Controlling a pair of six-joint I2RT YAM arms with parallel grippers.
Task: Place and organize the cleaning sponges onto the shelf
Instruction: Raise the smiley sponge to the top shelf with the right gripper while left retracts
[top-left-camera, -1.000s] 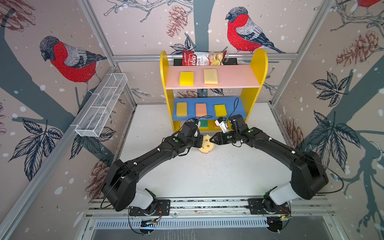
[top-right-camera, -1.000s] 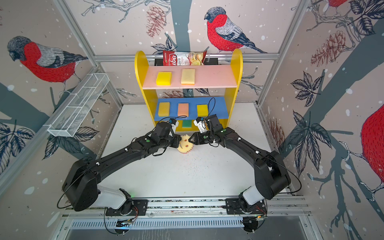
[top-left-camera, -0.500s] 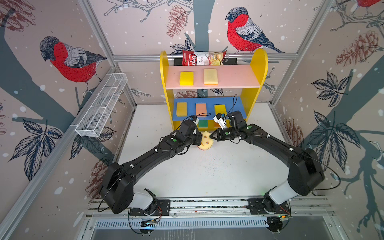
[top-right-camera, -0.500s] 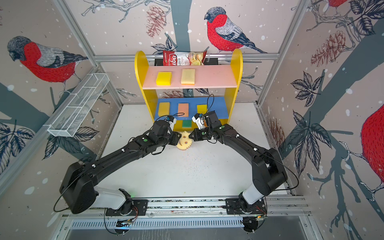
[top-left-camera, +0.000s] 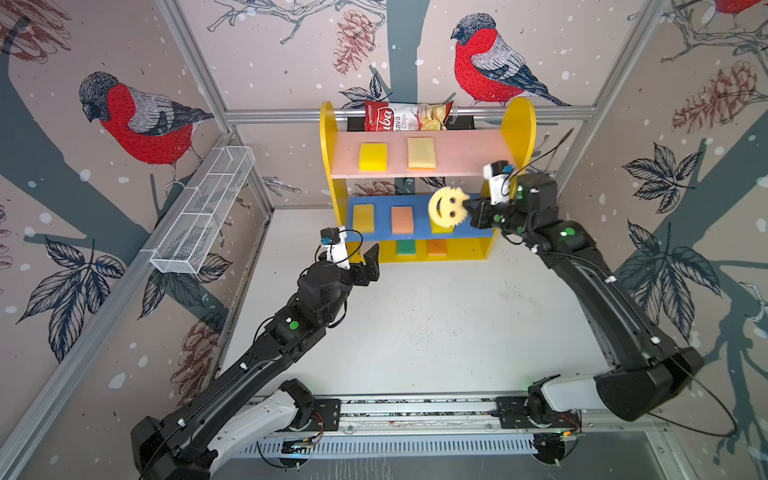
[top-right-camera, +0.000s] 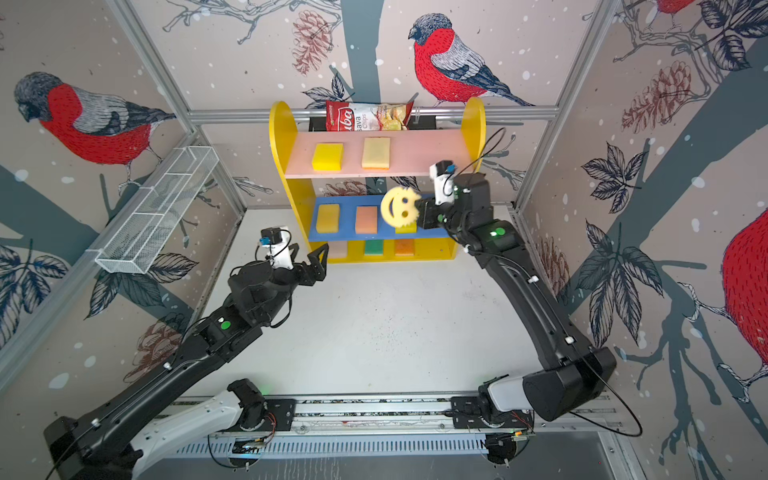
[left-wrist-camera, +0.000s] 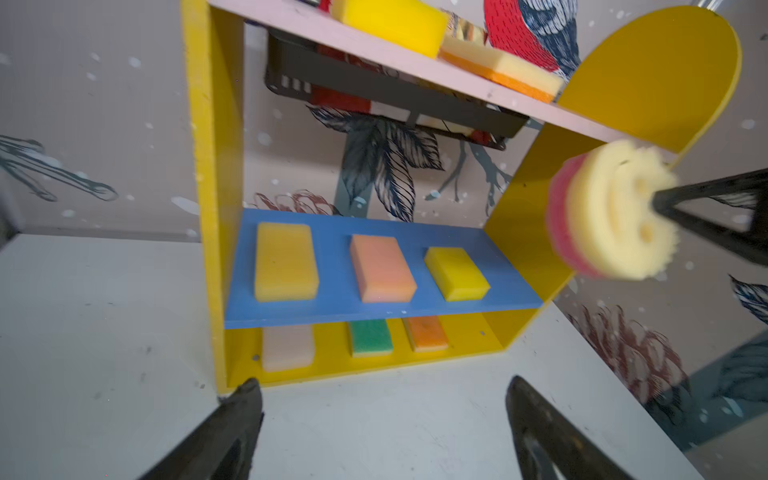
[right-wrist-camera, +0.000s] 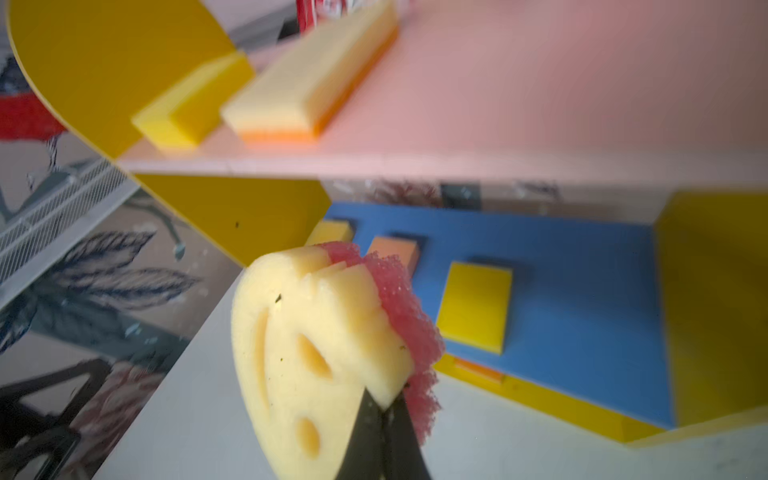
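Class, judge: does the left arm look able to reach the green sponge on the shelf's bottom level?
Probably yes. The left gripper is open, empty and faces the shelf front; nothing lies between it and the green sponge, though the blue board overhangs it.

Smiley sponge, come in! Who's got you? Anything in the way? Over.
Right gripper shut on smiley sponge, up in front of the shelf. Left gripper open, empty. Pink board bare at right end; nothing blocking.

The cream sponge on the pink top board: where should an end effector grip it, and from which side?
Probably grip the cream sponge across its narrow width, on the two long sides, from above. It lies flat on the pink board, with a gap to the yellow sponge and bare board opposite.
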